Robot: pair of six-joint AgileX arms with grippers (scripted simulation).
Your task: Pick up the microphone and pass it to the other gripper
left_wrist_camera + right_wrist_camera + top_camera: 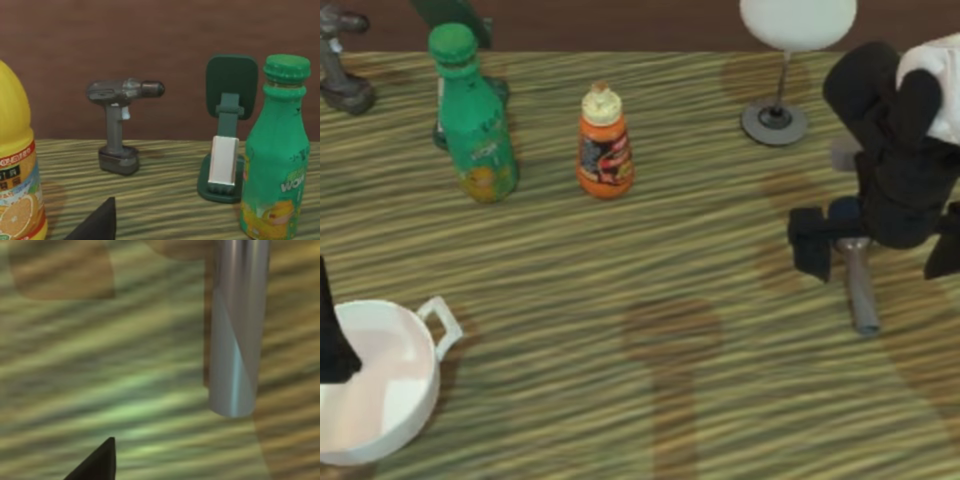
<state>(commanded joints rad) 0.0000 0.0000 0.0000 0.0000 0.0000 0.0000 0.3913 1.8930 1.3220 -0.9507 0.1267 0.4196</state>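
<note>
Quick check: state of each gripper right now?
Left gripper: cannot be told.
Right gripper: open, over the microphone, not holding it.

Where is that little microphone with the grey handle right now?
In the top view, the small grey-handled microphone lies on the striped table's right side, its head under the right gripper, below the white lamp's round grey base.

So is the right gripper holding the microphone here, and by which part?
Cannot be told. The right gripper is down over the microphone near its head end, handle sticking out, but its fingers' closure is hidden.
</note>
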